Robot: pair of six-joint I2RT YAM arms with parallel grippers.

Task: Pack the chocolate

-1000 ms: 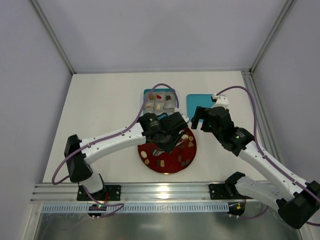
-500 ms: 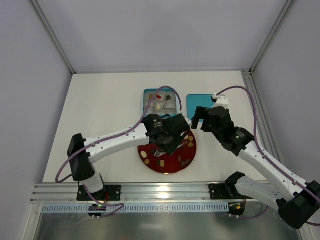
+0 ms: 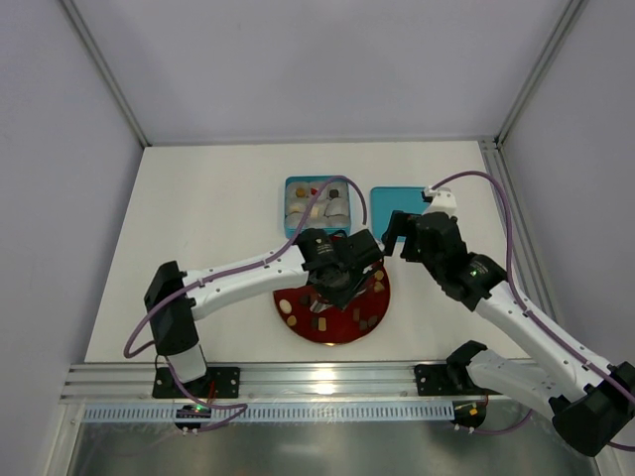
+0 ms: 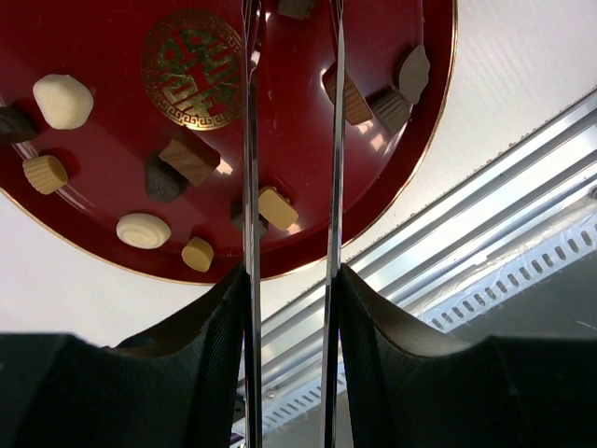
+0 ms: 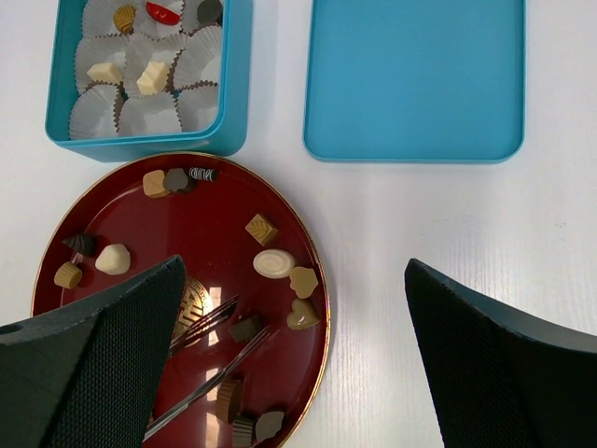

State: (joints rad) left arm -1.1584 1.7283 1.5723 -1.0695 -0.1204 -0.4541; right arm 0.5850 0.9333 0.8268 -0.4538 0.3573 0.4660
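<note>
a pair of thin metal tweezers sits between the part-closed left jaws. the right jaws gape wide, farther away.

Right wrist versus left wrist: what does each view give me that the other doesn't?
Only the right wrist shows the teal box with five chocolates in its paper cups, and the lid beside it. Only the left wrist shows the rail beyond the plate. Both show the red plate, loose chocolates on it, its gold emblem and the thin metal blades over it.
</note>
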